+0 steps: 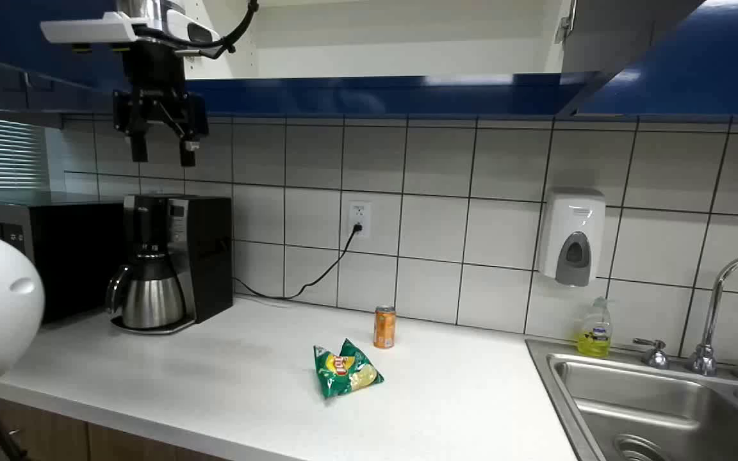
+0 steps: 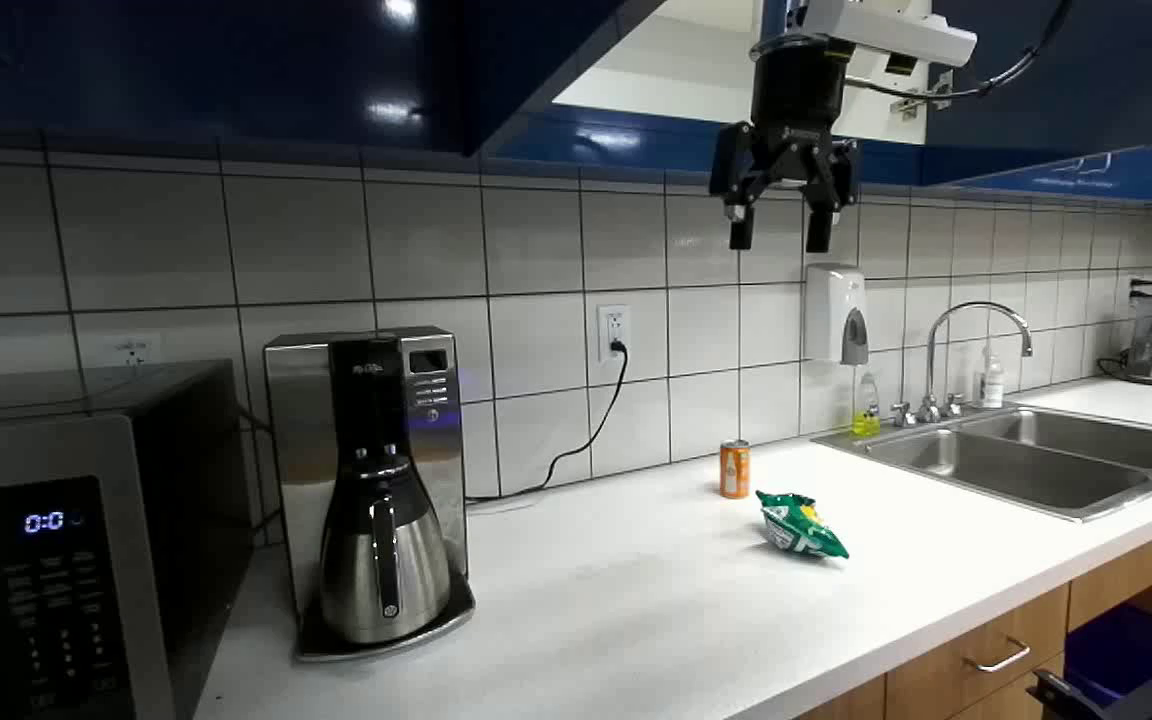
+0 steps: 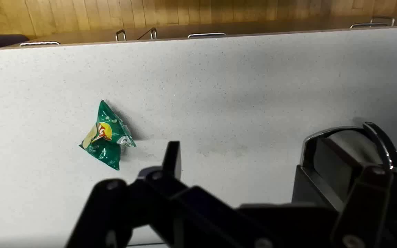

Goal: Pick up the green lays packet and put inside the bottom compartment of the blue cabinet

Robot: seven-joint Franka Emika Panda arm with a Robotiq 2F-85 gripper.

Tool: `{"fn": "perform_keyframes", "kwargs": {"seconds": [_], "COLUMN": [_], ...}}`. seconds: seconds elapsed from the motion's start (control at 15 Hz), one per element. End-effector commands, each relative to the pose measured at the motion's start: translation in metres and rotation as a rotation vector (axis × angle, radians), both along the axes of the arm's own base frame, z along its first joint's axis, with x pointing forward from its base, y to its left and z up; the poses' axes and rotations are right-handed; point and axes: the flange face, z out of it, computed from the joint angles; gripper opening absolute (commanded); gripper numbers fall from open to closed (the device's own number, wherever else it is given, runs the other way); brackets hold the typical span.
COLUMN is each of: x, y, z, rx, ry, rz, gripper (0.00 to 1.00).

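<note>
The green lays packet (image 1: 346,374) lies crinkled on the white counter. It also shows in an exterior view (image 2: 798,530) and, left of my jaws, in the wrist view (image 3: 114,131). My gripper (image 1: 163,153) points down with fingers apart and nothing between them; it also shows in an exterior view (image 2: 779,238) and the wrist view (image 3: 255,151). It hangs high above the counter, in front of the blue cabinet (image 1: 696,70), well above and to one side of the packet. The cabinet's bottom compartment (image 1: 401,54) is open, a pale recess above a dark blue bottom strip.
An orange can (image 1: 384,328) stands behind the packet. A coffee maker (image 2: 366,360) with a steel carafe and a microwave (image 2: 86,560) stand at one end of the counter. A sink (image 1: 638,390), a tap and a wall soap dispenser (image 1: 573,237) are at the other end.
</note>
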Motion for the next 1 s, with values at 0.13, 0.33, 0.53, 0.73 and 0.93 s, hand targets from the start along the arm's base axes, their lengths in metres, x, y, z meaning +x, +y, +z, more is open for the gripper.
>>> {"fn": "perform_keyframes", "kwargs": {"seconds": [0.13,0.33,0.53,0.73,0.93], "x": [0.006,0.013,0.018,0.018,0.017], "y": [-0.005,-0.02,-0.045,-0.076,-0.106], "z": [-0.004,-0.022,-0.041,-0.063,-0.083], "rx": [0.009,0.022,0.04,0.052,0.064], "ry": [-0.001,-0.004,-0.016,-0.023,-0.03], "rz": [-0.02,-0.068,-0.151,-0.254,-0.346], "gripper": [1.0,1.0,1.0,1.0,1.0]}}
